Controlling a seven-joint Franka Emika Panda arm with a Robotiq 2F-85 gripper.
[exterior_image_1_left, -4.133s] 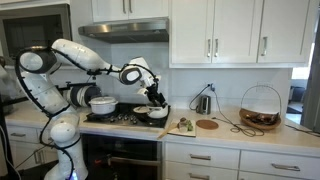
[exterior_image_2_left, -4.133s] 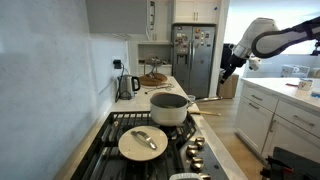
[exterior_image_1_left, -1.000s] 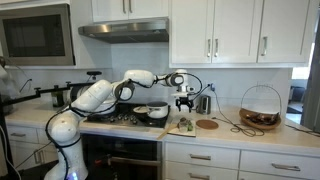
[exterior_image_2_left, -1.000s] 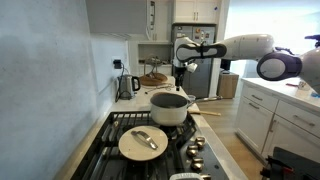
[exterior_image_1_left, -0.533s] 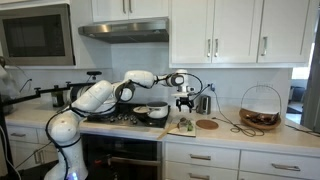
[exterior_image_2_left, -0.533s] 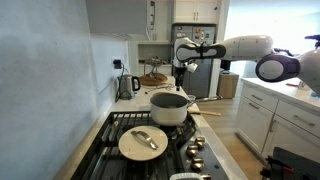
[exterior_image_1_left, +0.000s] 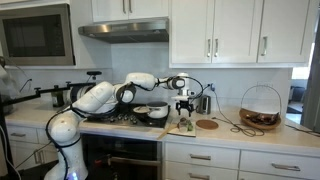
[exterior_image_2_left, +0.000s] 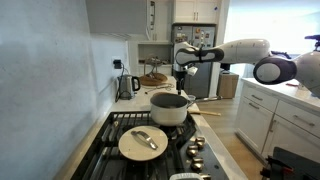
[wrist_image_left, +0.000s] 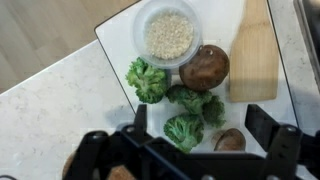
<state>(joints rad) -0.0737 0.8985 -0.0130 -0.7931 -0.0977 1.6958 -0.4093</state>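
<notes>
Holding the claw (exterior_image_1_left: 183, 104) wide apart and empty, just above a white cutting board (wrist_image_left: 115, 40) lying on the worktop (wrist_image_left: 40, 100) beside the stove (exterior_image_1_left: 115, 118). Looking down in the wrist view on broccoli florets (wrist_image_left: 186, 128) sitting directly beneath the claw, near the board's middle, close against a brown mushroom (wrist_image_left: 207, 67). Showing also a small bowl of grains (wrist_image_left: 170, 35) resting just beside that mushroom, and a wooden spatula (wrist_image_left: 255, 50) lying along one edge. Carrying, on the stove in an exterior view, a pot (exterior_image_2_left: 170, 107) and an open pan (exterior_image_2_left: 143, 142).
</notes>
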